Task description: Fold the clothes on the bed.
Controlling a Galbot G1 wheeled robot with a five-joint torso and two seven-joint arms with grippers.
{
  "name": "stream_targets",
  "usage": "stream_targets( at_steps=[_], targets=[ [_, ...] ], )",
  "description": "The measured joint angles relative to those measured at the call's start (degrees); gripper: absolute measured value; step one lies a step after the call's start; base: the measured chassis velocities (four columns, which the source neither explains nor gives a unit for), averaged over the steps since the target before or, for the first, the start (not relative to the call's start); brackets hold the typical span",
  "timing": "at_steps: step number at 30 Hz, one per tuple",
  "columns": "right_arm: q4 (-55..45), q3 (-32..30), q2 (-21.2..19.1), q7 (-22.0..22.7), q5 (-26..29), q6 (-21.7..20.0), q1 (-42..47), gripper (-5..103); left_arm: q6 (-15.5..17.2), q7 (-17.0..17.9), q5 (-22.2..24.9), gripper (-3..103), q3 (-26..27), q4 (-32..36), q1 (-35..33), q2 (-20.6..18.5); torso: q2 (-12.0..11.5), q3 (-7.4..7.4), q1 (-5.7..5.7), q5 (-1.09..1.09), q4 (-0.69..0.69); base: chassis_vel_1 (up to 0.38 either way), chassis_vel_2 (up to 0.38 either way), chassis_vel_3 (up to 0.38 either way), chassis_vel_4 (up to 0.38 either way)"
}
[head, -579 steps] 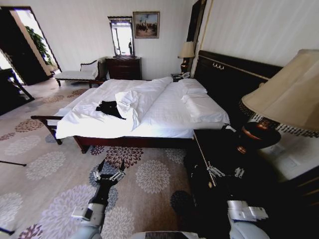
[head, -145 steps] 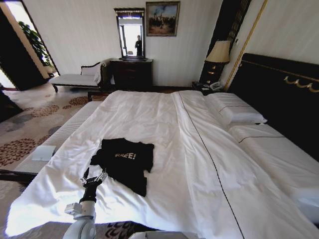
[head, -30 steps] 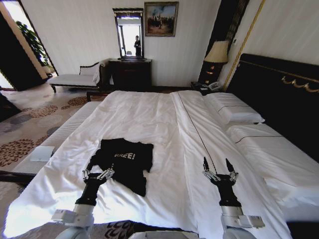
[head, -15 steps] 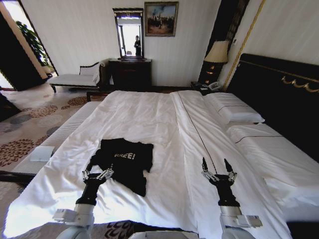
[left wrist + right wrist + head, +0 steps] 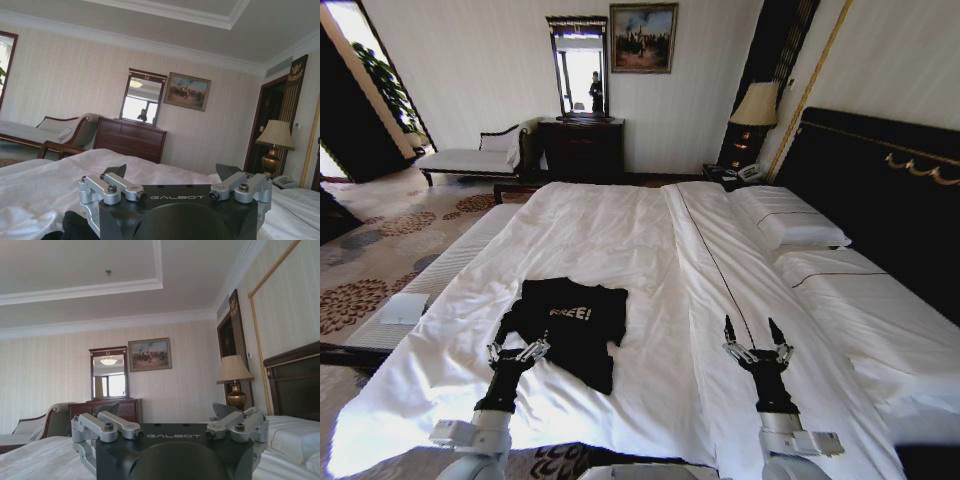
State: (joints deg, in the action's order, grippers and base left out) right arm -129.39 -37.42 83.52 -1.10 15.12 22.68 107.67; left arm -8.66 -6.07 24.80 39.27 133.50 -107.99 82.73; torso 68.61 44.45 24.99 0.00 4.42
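Black soft tee (image 5: 567,327), "FREE!" up, lies rumpled on the white duvet (image 5: 640,250) of the bed (image 5: 880,190), near the foot-end corner, well apart from the pillows (image 5: 790,222). L gripper (image 5: 517,352) hovers just beside the tee's near-left edge, fingers spread, holding nothing; a dark bit of cloth (image 5: 75,225) shows just below it in the wrist view. R gripper (image 5: 752,342) hangs over bare duvet, well apart from the tee on its far-right side, also released, fingers spread.

Step in hand (judged): approach before first grasp; fold not yet begun. To do it well: bring R across to the tee's right hem, match L at the left, pinch cloth only, not duvet under it. Lift both corners evenly so the soft fabric doesn't bunch. Risk: snagging the duvet w/ the tee.
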Motion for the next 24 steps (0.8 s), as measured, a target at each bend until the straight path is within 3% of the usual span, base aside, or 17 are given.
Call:
stream_targets(
  at_steps=[24],
  targets=[
    [1.1, 0.3, 0.9, 0.3, -1.3, -0.2, -0.4, 100, -0.9, 0.1, 0.6, 100, -0.5, -3.1, 0.6, -0.8, 0.0, 0.0, 0.0, -0.02, 0.0, 0.044, 0.047, -0.048, -0.05]
  ],
)
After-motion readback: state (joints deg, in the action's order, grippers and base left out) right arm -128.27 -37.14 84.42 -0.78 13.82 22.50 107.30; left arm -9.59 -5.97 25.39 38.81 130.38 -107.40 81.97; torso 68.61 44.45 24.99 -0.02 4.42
